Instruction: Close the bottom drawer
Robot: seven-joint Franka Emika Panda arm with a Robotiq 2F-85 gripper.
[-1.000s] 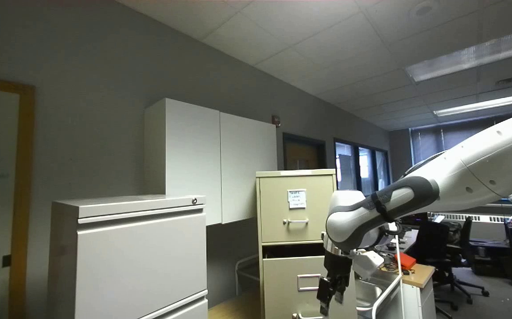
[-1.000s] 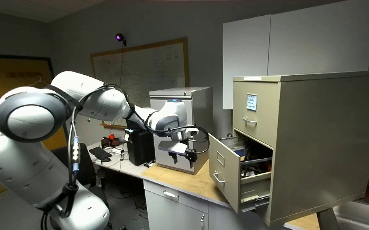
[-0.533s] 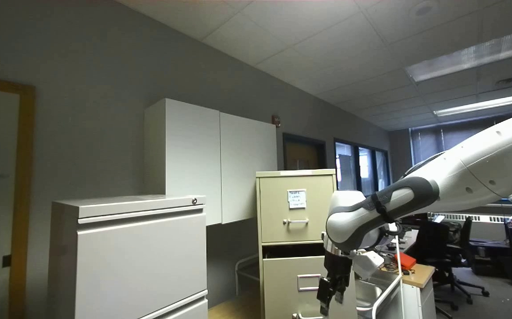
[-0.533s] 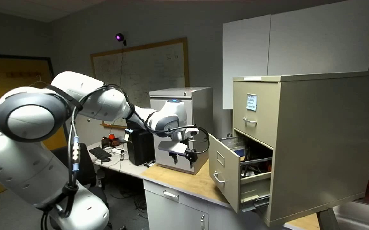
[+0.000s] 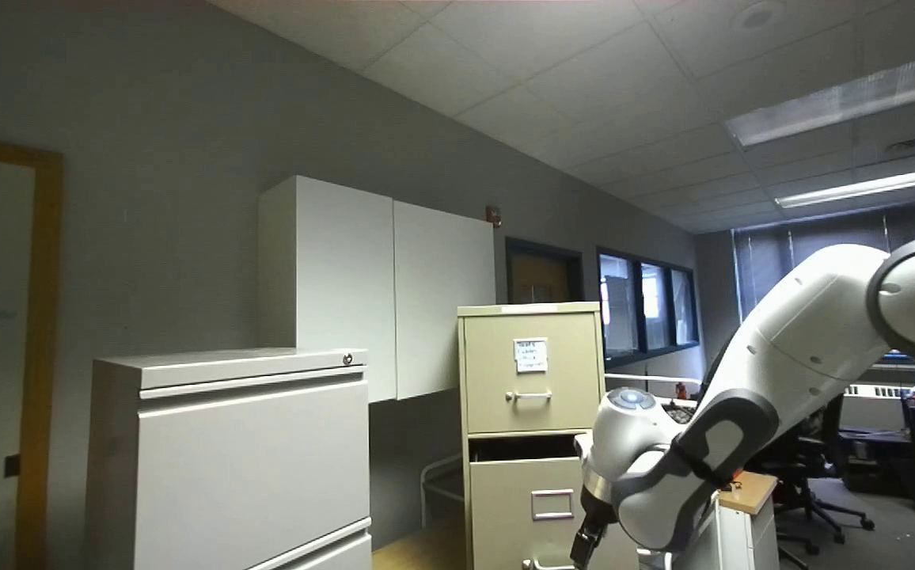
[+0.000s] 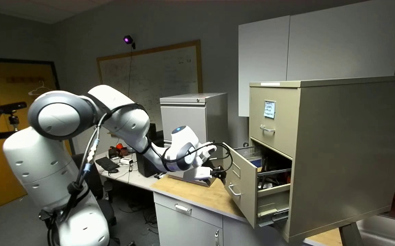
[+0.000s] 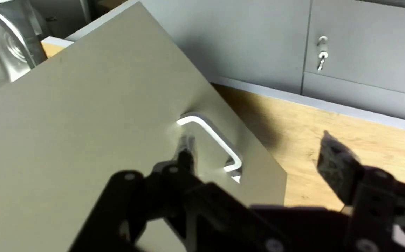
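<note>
The robot arm (image 6: 129, 124) is standing well left of the filing cabinet (image 6: 348, 153) in an exterior view, with the white cabinet (image 6: 184, 114) sitting behind it. The gripper (image 7: 255, 140) is hanging in front of the filing cabinet, spread wide and holding nothing: one of its fingers (image 7: 335, 161) is showing past the edge of the bottom drawer (image 6: 247, 191), against the counter (image 7: 381, 147); its mate is pointing near the handle (image 7: 218, 139). Can't tell if anything's touching. The drawer is sticking well out of the filing cabinet's front, so I'm guessing a push is coming. I'd be bringing both fingers together, centering them clear of the handle, and pushing straight toward the filing cabinet, slow and steady. Otherwise you're probably risking it binding, or that outer finger slipping off.
</note>
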